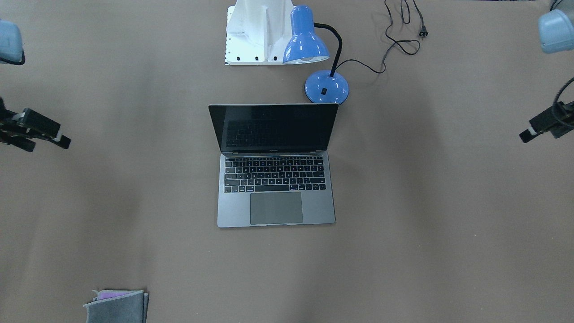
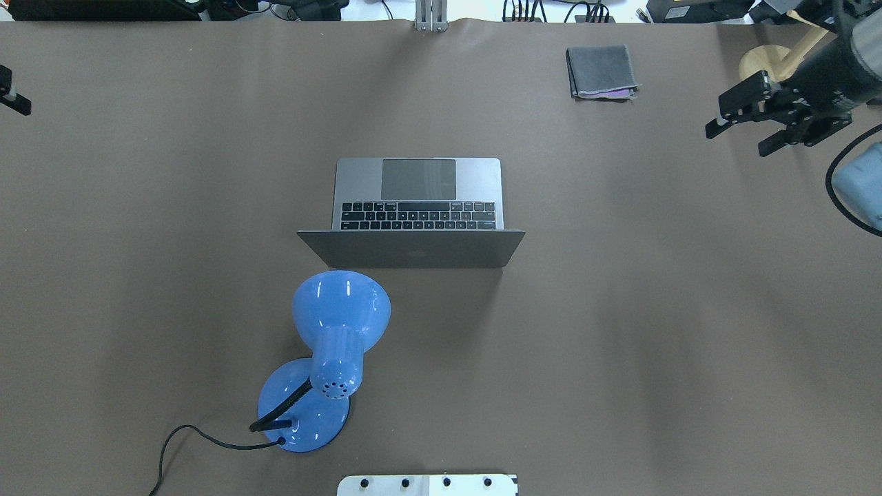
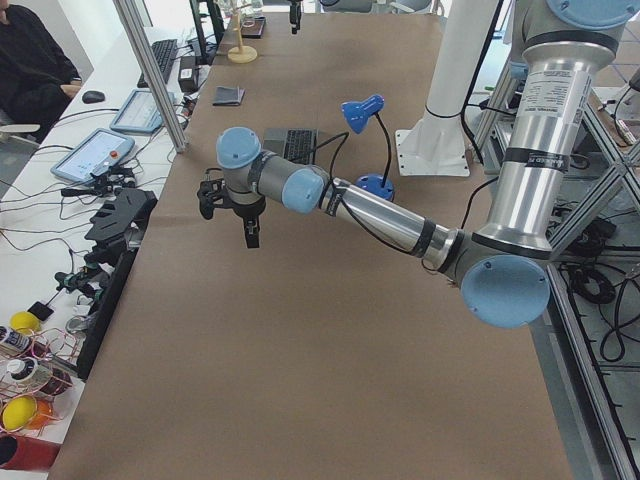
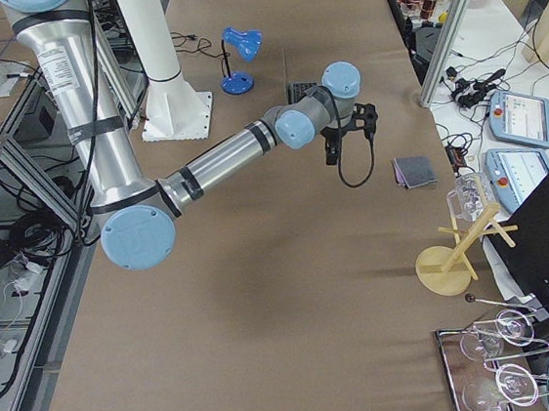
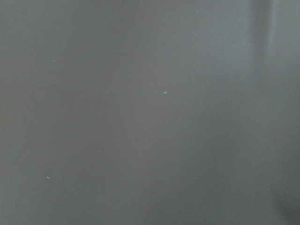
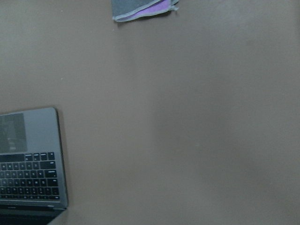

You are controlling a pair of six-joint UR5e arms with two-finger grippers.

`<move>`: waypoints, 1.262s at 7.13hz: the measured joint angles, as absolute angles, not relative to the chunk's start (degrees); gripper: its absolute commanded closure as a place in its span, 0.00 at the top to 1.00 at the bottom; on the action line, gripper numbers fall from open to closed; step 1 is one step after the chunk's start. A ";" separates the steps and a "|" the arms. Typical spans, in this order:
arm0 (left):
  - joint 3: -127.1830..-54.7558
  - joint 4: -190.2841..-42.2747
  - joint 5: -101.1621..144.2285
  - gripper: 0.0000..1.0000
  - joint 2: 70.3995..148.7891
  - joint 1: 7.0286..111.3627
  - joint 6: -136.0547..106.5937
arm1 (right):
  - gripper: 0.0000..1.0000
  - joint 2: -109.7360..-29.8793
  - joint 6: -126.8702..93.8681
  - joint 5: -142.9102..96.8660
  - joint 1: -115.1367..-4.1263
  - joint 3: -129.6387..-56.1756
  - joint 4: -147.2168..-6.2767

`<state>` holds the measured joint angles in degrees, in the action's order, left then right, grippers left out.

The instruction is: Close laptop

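Observation:
The laptop (image 1: 276,179) lies open at the middle of the table, space-grey with black keys and a dark screen that stands up. From overhead its lid back (image 2: 413,249) faces the robot and the keyboard points away. A corner of it shows in the right wrist view (image 6: 33,159). My right gripper (image 2: 737,138) is open and empty, hovering far to the laptop's right; it also shows in the front view (image 1: 45,140). My left gripper (image 2: 10,93) is open and empty at the table's far left edge, partly cut off. The left wrist view shows only bare table.
A blue desk lamp (image 2: 341,310) stands just behind the laptop lid, its base (image 1: 326,86) close to the lid's corner and its black cord (image 1: 403,40) trailing away. A grey felt pouch (image 2: 603,72) lies at the far right. The white robot mount (image 1: 255,31) is behind the lamp.

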<state>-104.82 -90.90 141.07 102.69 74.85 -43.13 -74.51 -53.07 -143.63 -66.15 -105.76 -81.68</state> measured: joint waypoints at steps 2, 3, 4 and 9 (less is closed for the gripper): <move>-107.49 -96.12 141.17 0.90 104.81 67.98 -56.61 | 0.97 -74.01 -61.42 -144.43 -61.89 -110.88 -81.14; -108.33 -99.74 141.19 0.56 105.19 65.02 -61.55 | 0.57 -73.90 -64.87 -144.50 -59.32 -113.22 -81.03; -109.08 -102.93 141.19 0.24 105.37 62.16 -65.56 | 0.15 -73.80 -67.65 -144.46 -56.82 -115.07 -80.82; -111.46 -106.68 140.52 0.00 106.48 51.41 -71.13 | 0.00 -73.91 -70.11 -143.94 -47.06 -118.76 -80.55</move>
